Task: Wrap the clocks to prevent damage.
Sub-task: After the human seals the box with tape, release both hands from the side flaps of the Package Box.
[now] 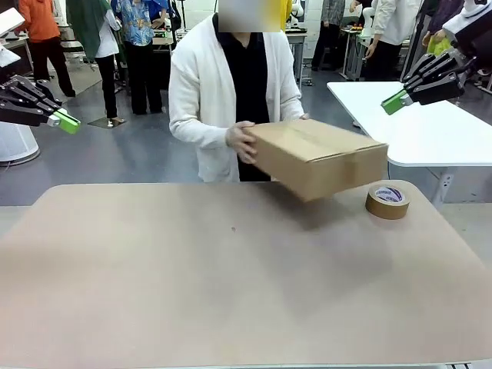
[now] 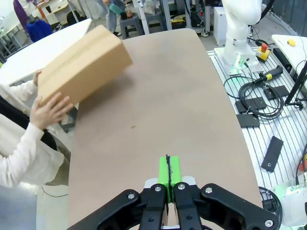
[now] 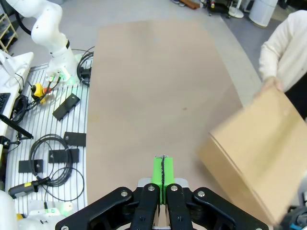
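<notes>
The clocks are out of view. A person in a white cardigan holds a closed cardboard box (image 1: 319,157) tilted above the far right part of the table (image 1: 231,292); it also shows in the left wrist view as the box (image 2: 84,64) with a hand (image 2: 50,110) on it, and blurred as the box (image 3: 259,153) in the right wrist view. My left gripper (image 1: 68,121) hangs shut at the far left, high off the table, its green pads (image 2: 167,171) pressed together. Raised at the upper right, my right gripper (image 1: 396,101) is shut too, green pads (image 3: 163,170) touching, nothing held.
A roll of brown tape (image 1: 387,201) lies flat near the table's far right edge, just beside the box. A white table (image 1: 430,123) stands behind on the right. People stand farther back. Cables and black parts lie on a grated platform (image 2: 273,120) beside the table.
</notes>
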Motion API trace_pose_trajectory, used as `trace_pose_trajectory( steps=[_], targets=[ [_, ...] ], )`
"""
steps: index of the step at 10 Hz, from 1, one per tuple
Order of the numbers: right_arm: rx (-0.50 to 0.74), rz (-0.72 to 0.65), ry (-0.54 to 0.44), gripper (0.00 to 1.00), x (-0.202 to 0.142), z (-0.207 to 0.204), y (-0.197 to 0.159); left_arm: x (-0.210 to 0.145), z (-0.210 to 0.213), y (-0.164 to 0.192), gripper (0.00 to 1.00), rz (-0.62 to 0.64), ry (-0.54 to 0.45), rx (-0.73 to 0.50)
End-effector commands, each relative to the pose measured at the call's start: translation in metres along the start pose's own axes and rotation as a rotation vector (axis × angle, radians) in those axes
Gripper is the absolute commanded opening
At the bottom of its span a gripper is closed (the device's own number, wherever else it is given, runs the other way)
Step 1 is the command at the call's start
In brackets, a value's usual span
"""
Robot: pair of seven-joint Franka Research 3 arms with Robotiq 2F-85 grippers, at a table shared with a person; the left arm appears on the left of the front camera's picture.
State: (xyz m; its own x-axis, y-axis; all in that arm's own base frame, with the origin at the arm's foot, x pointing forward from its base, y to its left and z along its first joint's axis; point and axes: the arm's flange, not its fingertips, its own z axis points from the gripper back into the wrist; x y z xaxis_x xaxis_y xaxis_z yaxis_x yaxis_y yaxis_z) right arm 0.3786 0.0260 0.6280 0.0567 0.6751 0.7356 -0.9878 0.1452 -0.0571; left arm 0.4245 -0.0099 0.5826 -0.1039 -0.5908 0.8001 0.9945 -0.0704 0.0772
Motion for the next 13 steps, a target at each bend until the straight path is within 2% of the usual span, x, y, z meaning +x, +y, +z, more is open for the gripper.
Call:
trace_pose_trajectory(
  steps=[1,3,4,5,6,7,9,10,11,13],
  targets=[
    [0.005,-0.007,-0.008,0.01,0.001,-0.001,0.000,0.002,0.002,0.001,0.00,-0.014,-0.016,-0.004],
    [0.000,0.000,0.000,0.01,0.000,0.000,0.000,0.000,0.000,0.000,0.00,0.000,0.000,0.000],
    [0.024,-0.005,-0.024,0.30,-0.007,0.004,0.003,-0.001,0.002,-0.005,0.20,0.028,-0.015,0.028],
    [0.065,-0.014,-0.057,0.60,-0.015,0.005,-0.001,-0.005,0.005,-0.002,0.60,0.045,-0.034,0.023],
    [0.079,-0.023,-0.089,0.90,-0.019,0.005,-0.004,-0.006,0.009,0.002,0.80,0.052,-0.050,0.013],
    [0.081,-0.033,-0.087,1.00,-0.022,0.005,-0.006,-0.007,0.011,0.003,1.00,0.058,-0.051,0.003],
    [0.105,-0.044,-0.051,1.00,-0.031,0.001,-0.005,-0.010,0.005,-0.004,1.00,0.071,-0.046,-0.001],
    [0.106,-0.051,-0.054,0.95,-0.031,-0.001,-0.008,-0.008,0.007,0.003,0.92,0.069,-0.044,-0.015],
    [0.107,-0.053,-0.052,1.00,-0.032,-0.002,-0.009,-0.008,0.007,0.006,1.00,0.071,-0.040,-0.020],
    [0.119,-0.061,-0.043,1.00,-0.038,-0.004,-0.008,-0.010,0.003,0.000,1.00,0.083,-0.044,-0.013]
  ],
)
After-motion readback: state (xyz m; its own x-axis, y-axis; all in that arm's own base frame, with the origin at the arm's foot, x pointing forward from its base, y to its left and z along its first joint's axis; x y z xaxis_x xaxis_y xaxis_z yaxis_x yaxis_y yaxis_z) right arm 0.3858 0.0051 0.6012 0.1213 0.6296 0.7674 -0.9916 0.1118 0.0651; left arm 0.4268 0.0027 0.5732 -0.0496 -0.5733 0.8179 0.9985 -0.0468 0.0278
